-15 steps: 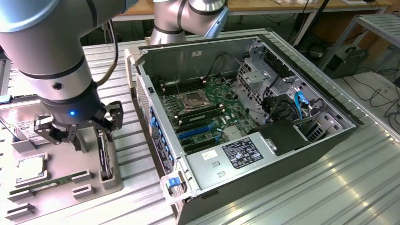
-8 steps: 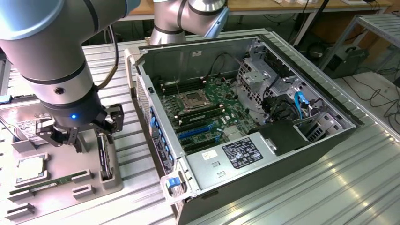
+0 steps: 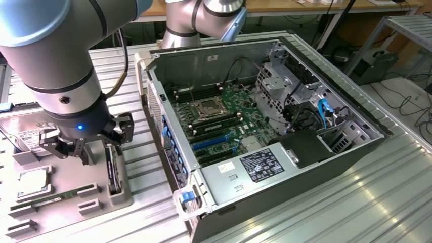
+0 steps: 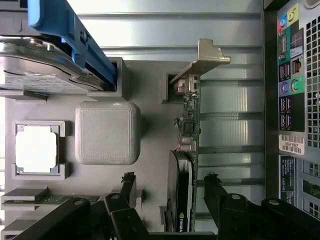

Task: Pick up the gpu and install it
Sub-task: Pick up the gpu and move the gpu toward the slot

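Hovering in the pick-up step — gripper (image 4: 171, 177) spread wide, holding nothing, one finger on each side of the gpu (image 4: 189, 135). The card stands on edge in a grey holder (image 4: 150, 150) on the table (image 3: 141, 152), at 8 o'clock from the open computer case (image 3: 304, 202) in the exterior view; not installed. My read: a grip calls for pads square on the flat faces, clear of the holder's slots. Fan shroud carries an NVIDIA logo — the case's rear sticker (image 4: 291, 145) is too small to trust.

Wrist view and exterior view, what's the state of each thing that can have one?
gpu, standing on edge in the tray slot, not gripped.
gripper, open, fingers straddling the gpu.
computer case, lying down, side open.
blue expansion slots, empty.
hard drive, seated in tray.
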Motion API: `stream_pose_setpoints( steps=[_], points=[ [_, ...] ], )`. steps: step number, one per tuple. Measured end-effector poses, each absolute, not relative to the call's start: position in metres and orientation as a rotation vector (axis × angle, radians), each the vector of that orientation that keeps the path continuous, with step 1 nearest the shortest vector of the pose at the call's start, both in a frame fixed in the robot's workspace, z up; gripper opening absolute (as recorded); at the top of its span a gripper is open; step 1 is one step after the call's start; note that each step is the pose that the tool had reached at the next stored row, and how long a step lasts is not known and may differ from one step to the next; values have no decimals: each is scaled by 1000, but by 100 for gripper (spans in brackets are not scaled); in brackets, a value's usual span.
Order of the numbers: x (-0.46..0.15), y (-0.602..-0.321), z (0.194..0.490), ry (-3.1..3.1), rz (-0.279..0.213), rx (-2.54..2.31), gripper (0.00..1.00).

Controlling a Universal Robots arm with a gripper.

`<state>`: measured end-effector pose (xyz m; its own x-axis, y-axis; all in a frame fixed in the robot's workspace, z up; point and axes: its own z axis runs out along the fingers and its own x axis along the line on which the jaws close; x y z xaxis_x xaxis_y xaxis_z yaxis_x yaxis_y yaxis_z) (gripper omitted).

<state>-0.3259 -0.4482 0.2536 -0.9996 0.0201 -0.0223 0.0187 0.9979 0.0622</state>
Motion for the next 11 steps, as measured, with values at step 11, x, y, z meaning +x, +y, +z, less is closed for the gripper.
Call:
stream_pose_setpoints(
  steps=[11],
  points=[
    [-322,-448,253,3117,97,31,66]
  ],
)
